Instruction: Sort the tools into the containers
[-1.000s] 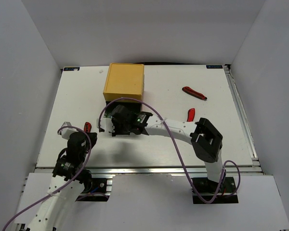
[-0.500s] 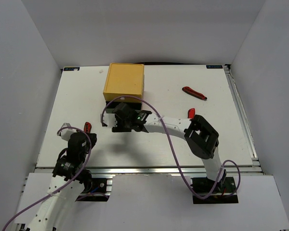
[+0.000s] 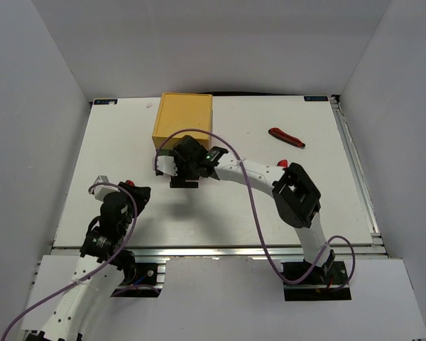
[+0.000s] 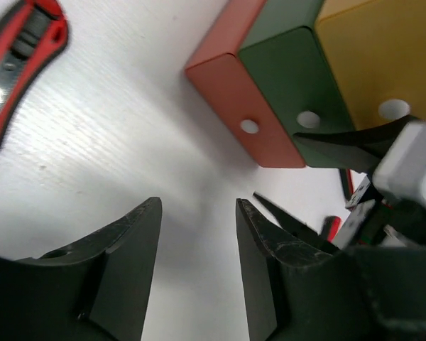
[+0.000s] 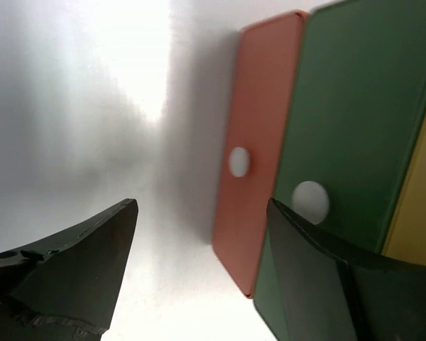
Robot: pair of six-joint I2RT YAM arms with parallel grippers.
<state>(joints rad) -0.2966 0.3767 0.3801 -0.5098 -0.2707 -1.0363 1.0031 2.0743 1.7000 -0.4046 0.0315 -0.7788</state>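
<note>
Near the tabletop's (image 3: pixel 326 199) front-left corner, the left gripper (image 4: pixel 197 207) hangs with its 2 fingers partly apart and nothing but bare white surface between them; a red-handled tool (image 4: pixel 18 44) lies just beside it on the side toward the left edge. At the far edge, left of the middle, stands the box chest (image 3: pixel 183 117), its 3 drawers stacked with fronts flush: the red-orange drawer (image 4: pixel 231 96) at the bottom, the green drawer (image 4: pixel 287 67) in the middle, the yellow drawer (image 4: pixel 383 50) on top, each with a white knob (image 5: pixel 238 161). Directly before those fronts, the right gripper (image 5: pixel 200 206) is poised with its fingers spread wide and gripping nothing, the 2 lower knobs visible just past its tips. In the right half of the tabletop, a second red-handled tool (image 3: pixel 286 136) lies in the open toward the far-right corner, and a third red-handled tool (image 3: pixel 282 165) shows nearer the front, partly hidden by the right arm.
</note>
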